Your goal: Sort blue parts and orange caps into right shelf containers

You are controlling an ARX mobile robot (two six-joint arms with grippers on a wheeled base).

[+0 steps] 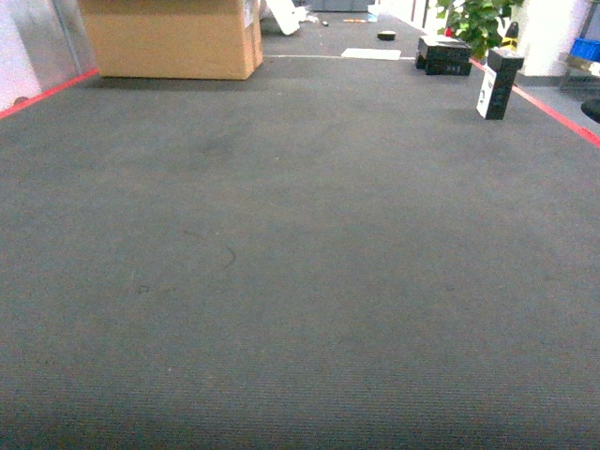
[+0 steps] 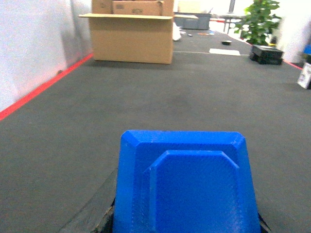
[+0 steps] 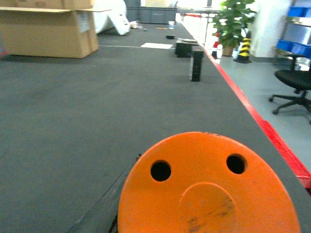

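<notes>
Both pieces in hand, nothing sorted yet.
Head: bare carpet (image 1: 281, 281), shelf containers barely in sight. Left wrist: blue part (image 2: 187, 187) fills the foreground, apparently carried; jaws hidden. Right wrist: orange cap (image 3: 209, 189) likewise, jaws unseen; delivery remains.

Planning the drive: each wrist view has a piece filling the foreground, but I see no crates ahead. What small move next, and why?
Probably turn the base to the right. The blue part and orange cap look already carried, yet the head view shows mostly bare carpet and a cardboard box. Blue bins on a shelf show at far right, possibly the target.
</notes>
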